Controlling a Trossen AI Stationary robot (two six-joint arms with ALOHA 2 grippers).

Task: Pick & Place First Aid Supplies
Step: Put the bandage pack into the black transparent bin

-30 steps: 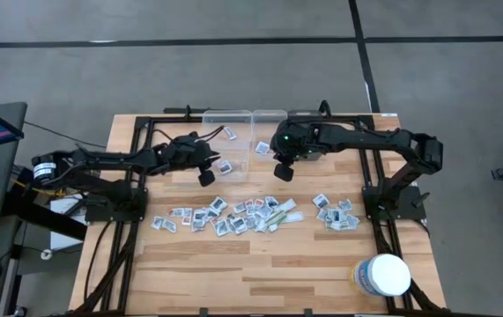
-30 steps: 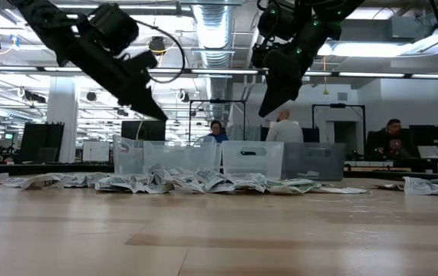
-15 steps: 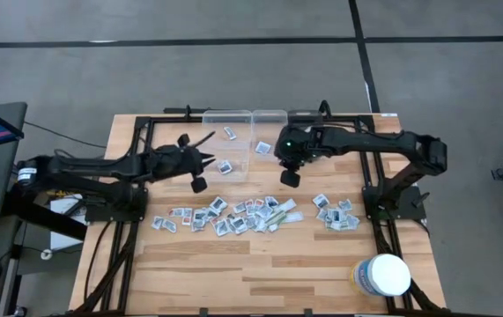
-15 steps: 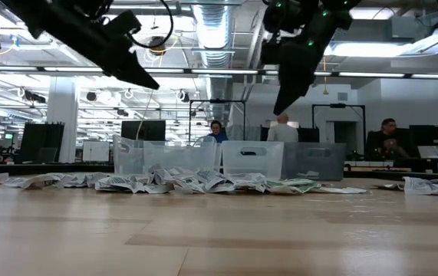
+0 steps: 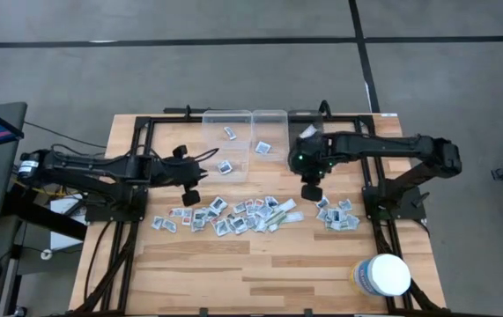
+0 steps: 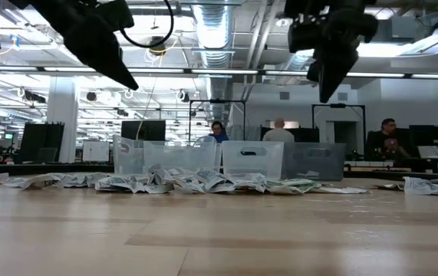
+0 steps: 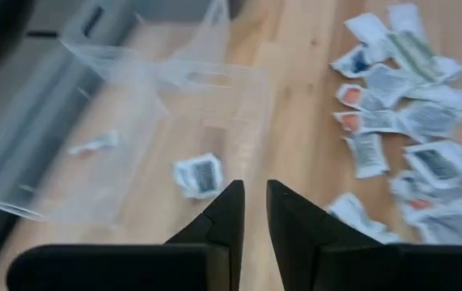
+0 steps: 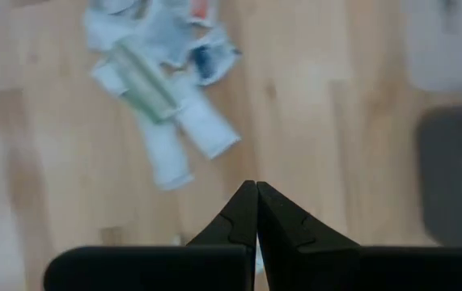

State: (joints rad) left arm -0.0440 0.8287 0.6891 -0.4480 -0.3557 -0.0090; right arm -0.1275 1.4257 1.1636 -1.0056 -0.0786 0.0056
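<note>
Both arms have swung away from the clear bins (image 5: 238, 150) toward the packets (image 5: 233, 214) on the table; the right gripper (image 5: 310, 190), shut tight and empty, is nearest, the left gripper (image 5: 190, 198) slightly open.

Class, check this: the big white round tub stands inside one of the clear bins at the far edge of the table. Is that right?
Not quite. The high view shows the white round tub standing on the bare table near its front right corner, far from the clear bins at the far edge.
</note>
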